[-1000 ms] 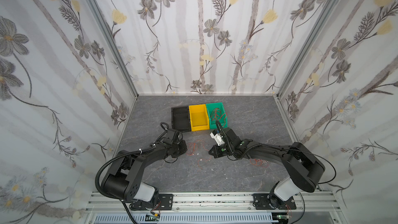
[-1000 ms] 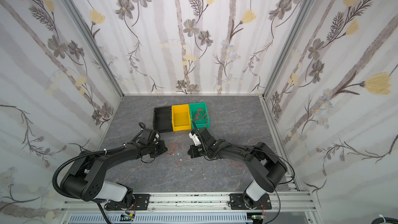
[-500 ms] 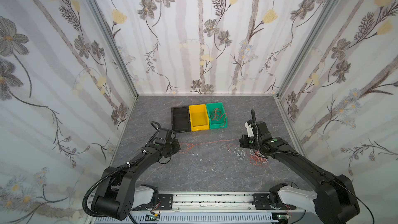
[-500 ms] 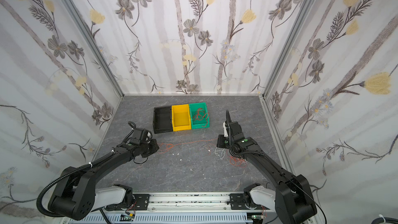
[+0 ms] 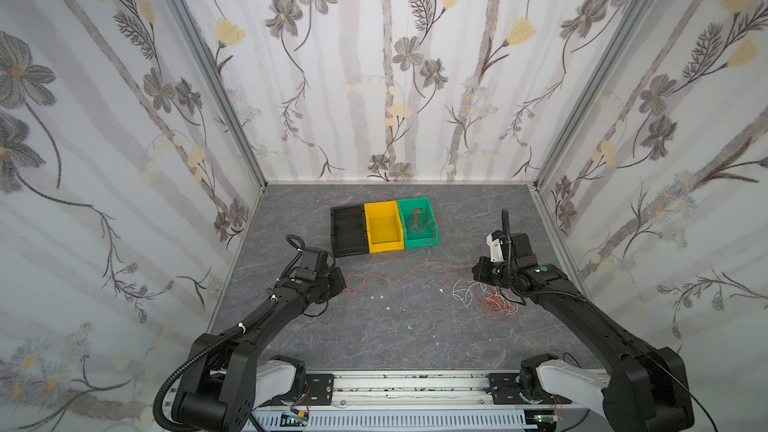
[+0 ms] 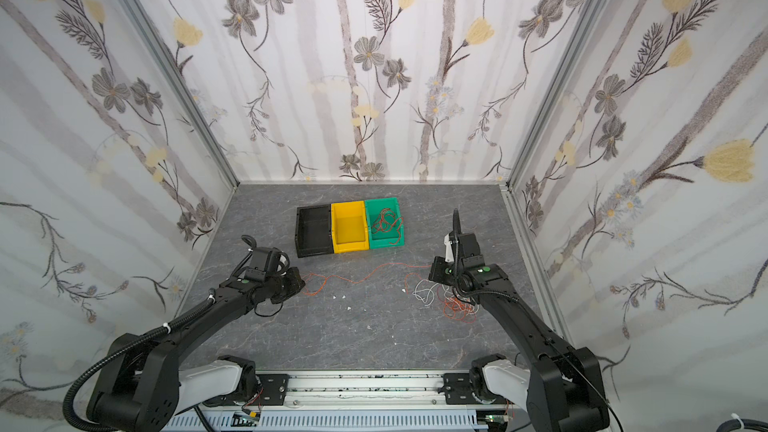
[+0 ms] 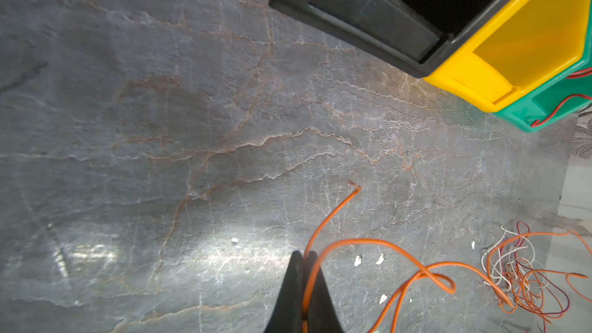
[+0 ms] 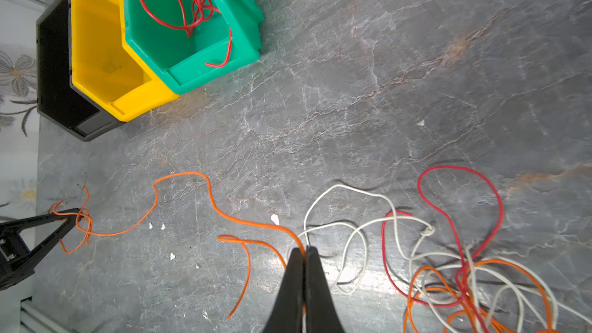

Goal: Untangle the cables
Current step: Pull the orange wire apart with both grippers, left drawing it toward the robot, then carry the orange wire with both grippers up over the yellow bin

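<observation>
Both my grippers are fully closed. Left gripper [image 7: 303,256] is pinching the orange cable [image 7: 378,242] close to its free end, and a short tail pokes out past the tips. Right gripper [image 8: 306,249] is clamped where the same orange cable runs in. A white cable [image 8: 349,189] meets the tips at the same spot, and I can't tell whether it's pinched too or just passing beside them. Key relation: the orange cable's long axis runs straight from one gripper to the other across the table [image 5: 374,338]. It lies slack and wavy on the surface, not taut. The tangle [image 5: 496,305] of orange, white and red loops sits just beside my right gripper, on the side away from my left gripper and a bit back toward that arm's base. It is well apart from my left gripper, so the right arm is much the nearer one. My guess is that more spread along the gripper-to-gripper line would draw the orange cable out of the knot. Risk: white loops get dragged along. The green bin [image 5: 422,243], ahead of both grippers, already holds red cable.
</observation>
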`<action>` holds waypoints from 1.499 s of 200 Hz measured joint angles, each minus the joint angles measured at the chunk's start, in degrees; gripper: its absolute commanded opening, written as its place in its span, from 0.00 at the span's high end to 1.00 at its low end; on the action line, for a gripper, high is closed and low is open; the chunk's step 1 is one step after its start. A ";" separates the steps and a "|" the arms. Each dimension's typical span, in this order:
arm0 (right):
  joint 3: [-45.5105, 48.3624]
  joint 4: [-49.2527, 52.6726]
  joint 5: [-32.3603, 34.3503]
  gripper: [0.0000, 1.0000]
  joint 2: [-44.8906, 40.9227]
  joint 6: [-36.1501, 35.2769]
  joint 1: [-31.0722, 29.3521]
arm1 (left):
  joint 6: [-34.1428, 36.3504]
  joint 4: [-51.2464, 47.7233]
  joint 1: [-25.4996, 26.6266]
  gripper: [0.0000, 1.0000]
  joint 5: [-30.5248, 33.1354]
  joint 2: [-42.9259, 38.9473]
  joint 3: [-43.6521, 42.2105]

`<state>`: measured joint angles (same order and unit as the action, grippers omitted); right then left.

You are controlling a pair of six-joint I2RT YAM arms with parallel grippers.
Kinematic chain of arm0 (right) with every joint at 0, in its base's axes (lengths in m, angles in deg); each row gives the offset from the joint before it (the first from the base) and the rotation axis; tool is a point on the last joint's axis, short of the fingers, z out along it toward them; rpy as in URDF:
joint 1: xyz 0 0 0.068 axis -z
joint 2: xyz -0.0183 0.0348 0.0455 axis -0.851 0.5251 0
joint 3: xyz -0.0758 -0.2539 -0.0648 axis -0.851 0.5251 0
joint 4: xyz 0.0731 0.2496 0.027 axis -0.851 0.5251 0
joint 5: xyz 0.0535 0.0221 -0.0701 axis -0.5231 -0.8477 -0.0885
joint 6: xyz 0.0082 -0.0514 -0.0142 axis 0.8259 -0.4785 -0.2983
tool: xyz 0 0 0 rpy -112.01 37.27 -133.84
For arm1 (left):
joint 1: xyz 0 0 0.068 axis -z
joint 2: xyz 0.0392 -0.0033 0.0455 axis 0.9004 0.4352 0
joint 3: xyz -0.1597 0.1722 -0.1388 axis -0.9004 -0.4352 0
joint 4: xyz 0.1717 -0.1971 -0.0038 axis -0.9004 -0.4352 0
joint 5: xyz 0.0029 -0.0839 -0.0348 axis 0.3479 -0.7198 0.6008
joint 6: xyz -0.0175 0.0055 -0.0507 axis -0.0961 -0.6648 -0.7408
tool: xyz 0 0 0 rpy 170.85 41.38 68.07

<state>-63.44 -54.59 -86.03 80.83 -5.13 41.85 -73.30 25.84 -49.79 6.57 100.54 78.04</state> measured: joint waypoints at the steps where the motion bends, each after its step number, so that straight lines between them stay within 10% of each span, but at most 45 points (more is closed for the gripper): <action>1: 0.02 -0.07 -0.07 1.00 0.04 0.07 -0.02 | 0.00 0.00 0.00 1.00 -0.11 -0.09 0.02; 137: -3.87 1.31 0.87 1.00 13.92 -0.44 -10.32 | 1.14 2.43 4.15 0.82 -5.33 -3.72 2.62; 300: -6.03 7.19 7.39 1.00 5.68 -1.62 -1.07 | 0.00 -8.83 -1.07 1.00 8.11 -10.12 7.08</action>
<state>-69.47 -47.40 -78.64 86.52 -6.75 40.78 -73.30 17.01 -50.86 14.68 90.42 85.12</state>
